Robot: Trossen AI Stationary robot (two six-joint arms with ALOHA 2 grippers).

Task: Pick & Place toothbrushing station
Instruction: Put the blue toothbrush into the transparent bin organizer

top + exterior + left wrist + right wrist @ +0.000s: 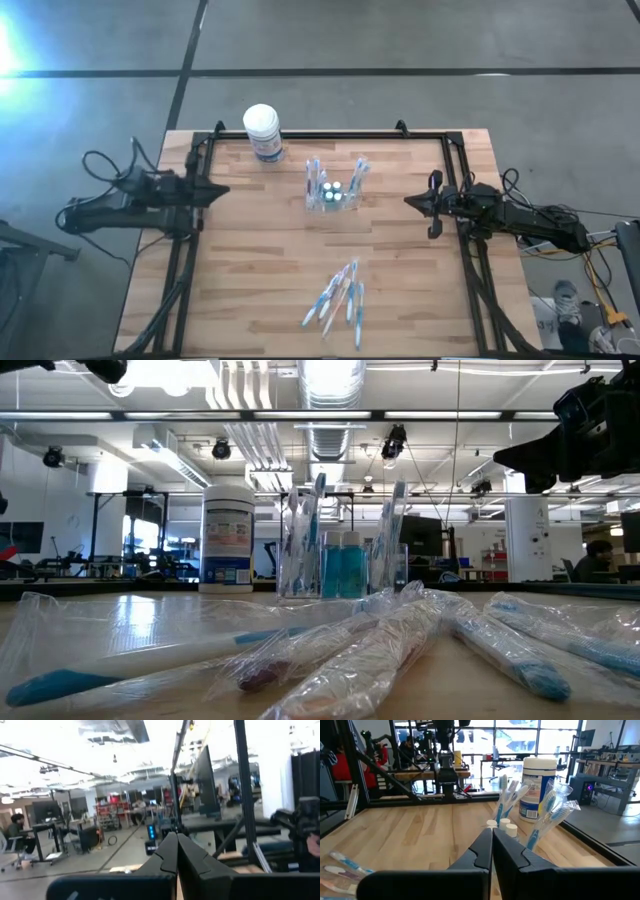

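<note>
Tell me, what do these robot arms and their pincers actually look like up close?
Both arms are dark, nearly black, jointed, with black cables looping off them. The left gripper and right gripper each taper to a pointed tip. Seen from the wrists, each has two matte black, wedge-shaped fingers. No markings show.

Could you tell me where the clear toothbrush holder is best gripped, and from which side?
I would take the toothbrushing station across its low clear wall, coming in level from the right pincer's side. Wrapped brushes and small bottles stand up out of it, so a top approach looks blocked.
</note>
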